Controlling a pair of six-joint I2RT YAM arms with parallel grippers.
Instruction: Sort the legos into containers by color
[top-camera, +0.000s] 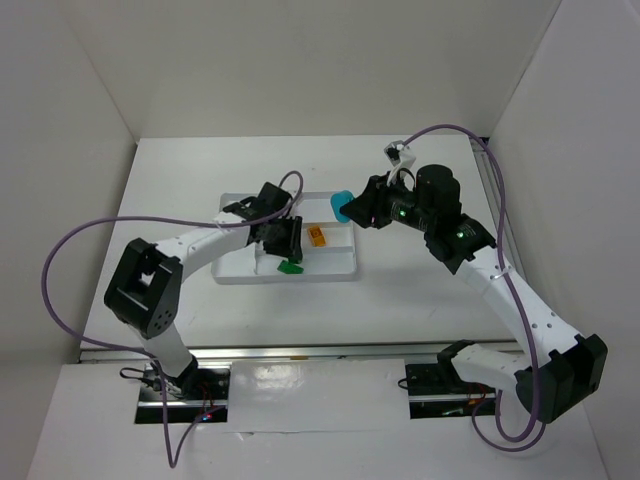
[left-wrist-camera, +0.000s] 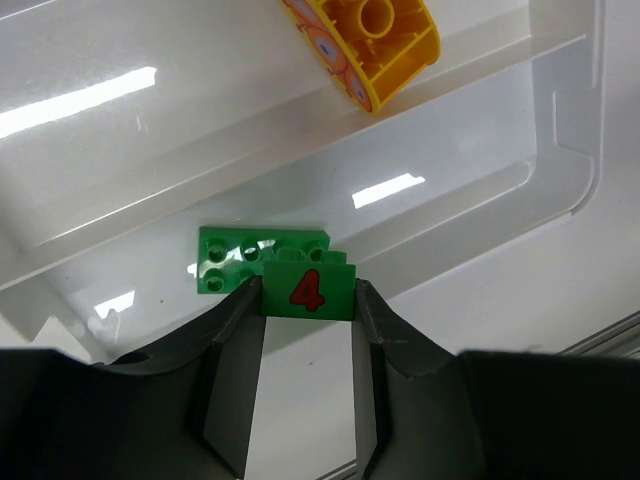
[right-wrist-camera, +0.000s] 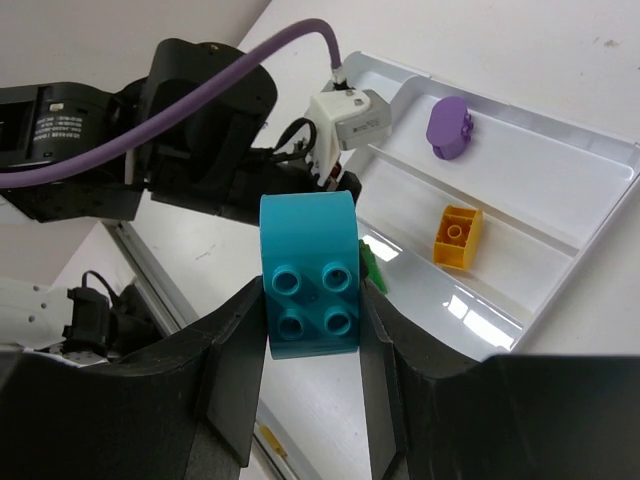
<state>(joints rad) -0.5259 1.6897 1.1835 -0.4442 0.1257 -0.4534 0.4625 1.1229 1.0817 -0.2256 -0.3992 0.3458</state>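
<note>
Cyan on the largest brick (right-wrist-camera: 308, 275), its four round studs in the same tone. Green on the small brick (left-wrist-camera: 308, 290), with a red "4" printed on the face; green also on the flat brick (left-wrist-camera: 262, 258) behind. Yellow-orange on the curved brick (left-wrist-camera: 370, 45), with a small printed pattern along one side. Purple on the rounded piece (right-wrist-camera: 449, 127). White for the tray (right-wrist-camera: 560, 180) and the bench (top-camera: 420, 290).

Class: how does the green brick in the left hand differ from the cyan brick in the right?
The green brick bears a red 4; the cyan brick shows four studs. Green's face is rectangular; cyan's top edge is rounded. Both are held tight.
</note>
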